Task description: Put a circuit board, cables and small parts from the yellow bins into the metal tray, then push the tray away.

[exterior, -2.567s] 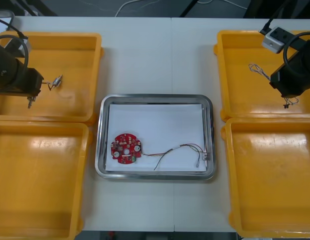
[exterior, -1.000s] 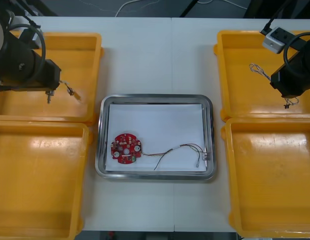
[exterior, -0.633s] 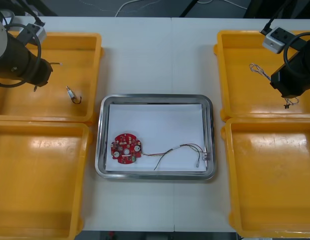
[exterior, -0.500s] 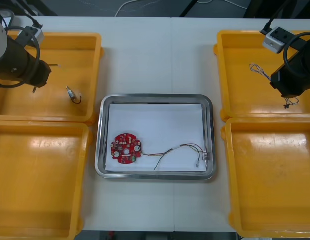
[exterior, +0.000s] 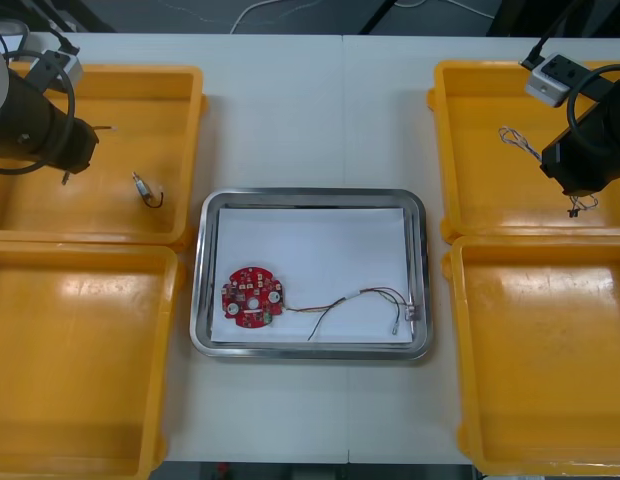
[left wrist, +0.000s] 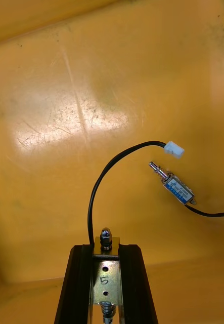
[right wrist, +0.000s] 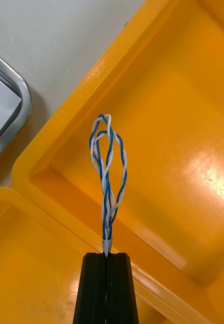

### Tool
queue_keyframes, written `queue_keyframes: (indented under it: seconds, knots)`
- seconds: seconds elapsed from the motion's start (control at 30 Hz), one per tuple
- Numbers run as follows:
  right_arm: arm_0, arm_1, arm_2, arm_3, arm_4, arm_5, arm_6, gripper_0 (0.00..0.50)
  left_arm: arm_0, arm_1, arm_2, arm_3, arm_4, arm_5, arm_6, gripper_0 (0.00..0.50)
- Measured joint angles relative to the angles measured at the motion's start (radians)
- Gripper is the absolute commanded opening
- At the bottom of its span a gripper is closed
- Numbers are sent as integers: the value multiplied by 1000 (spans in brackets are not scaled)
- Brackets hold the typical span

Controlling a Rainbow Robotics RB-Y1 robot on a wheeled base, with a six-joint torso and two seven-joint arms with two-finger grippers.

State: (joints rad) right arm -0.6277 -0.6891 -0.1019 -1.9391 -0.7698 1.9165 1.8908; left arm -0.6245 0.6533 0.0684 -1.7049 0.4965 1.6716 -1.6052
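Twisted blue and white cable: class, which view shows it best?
Right wrist view: the cable rises looped from the shut right pincer. Front view shows a wisp under that arm; left wrist view faces another bin.

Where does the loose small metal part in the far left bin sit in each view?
Front view: loose small metal part lies in the far left yellow bin, toward the metal tray.
Left wrist view: beyond the left gripper's jaws, beside the white connector.
Right wrist view: faces a right bin and the twisted blue and white cable instead.
Shared landmark: that left bin's floor.
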Motion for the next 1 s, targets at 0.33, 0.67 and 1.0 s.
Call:
queue_keyframes:
  seconds: [0.33,0.67,1.0]
  knots:
    - [0,0,0,0,3,0,-4,0,0,0,0,0,0,8,0,0]
    - [0,0,0,0,3,0,-10,0,0,0,0,-56,71,131,75,0]
    - [0,0,-2,0,3,0,-10,0,0,0,-51,-236,123,221,624,0]
